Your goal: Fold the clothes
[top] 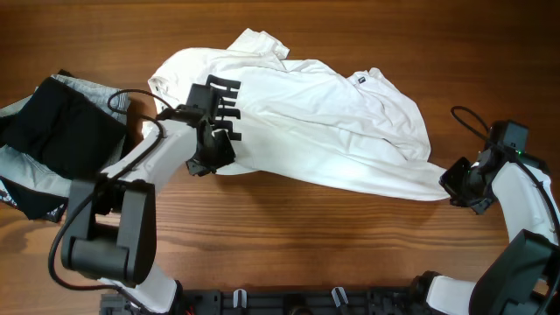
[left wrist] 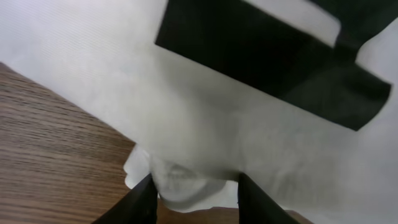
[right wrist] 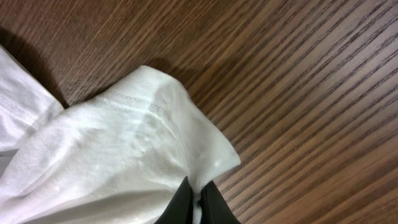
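Observation:
The white shirt (top: pixel 324 131) lies rumpled across the middle of the table, with a black print (top: pixel 223 98) on its left part and a small dark neck label (top: pixel 360 79) near the top. My left gripper (top: pixel 210 159) sits at the shirt's lower left edge. In the left wrist view its jaws (left wrist: pixel 196 202) stand apart, open, with a loose lump of white shirt (left wrist: pixel 205 124) between them that reaches across to both fingers. My right gripper (top: pixel 455 184) is shut on the shirt's lower right corner (right wrist: pixel 112 155), the cloth pinched between the fingertips (right wrist: pixel 199 202).
A black folded garment (top: pixel 61 131) lies at the far left on a pale grey one (top: pixel 22 179). A dark cable (top: pixel 122 98) loops beside my left arm. Bare wooden table (top: pixel 306 245) runs along the front edge and to the right of the shirt.

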Controlling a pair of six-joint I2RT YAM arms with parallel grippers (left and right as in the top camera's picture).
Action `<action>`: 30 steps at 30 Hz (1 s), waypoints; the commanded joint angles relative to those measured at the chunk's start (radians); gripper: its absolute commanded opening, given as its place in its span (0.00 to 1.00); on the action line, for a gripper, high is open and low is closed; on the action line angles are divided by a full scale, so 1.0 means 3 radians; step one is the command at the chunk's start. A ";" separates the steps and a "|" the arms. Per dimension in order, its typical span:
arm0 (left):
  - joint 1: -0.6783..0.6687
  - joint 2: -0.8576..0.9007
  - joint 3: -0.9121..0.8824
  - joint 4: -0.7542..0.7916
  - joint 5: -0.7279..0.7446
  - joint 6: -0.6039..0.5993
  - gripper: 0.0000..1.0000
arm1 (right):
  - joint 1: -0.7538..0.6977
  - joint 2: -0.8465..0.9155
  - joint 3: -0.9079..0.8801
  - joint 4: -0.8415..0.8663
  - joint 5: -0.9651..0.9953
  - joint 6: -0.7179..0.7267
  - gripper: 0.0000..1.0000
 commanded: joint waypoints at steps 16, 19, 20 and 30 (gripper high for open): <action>-0.0047 -0.0018 -0.0070 0.0011 -0.0706 0.0027 0.47 | -0.0008 -0.0005 0.0043 0.0006 -0.0013 -0.0056 0.06; -0.0047 -0.0018 -0.0175 0.0235 -0.0559 0.0027 0.47 | -0.0008 -0.0005 0.0043 0.0003 -0.0013 -0.0056 0.06; -0.0047 -0.0018 -0.0212 0.0282 -0.0477 0.0027 0.46 | -0.0008 -0.0005 0.0043 0.0003 -0.0013 -0.0056 0.06; -0.0043 -0.0099 -0.0315 -0.0558 -0.0168 0.0027 0.04 | -0.0008 -0.0005 0.0043 0.0006 -0.0011 -0.0075 0.07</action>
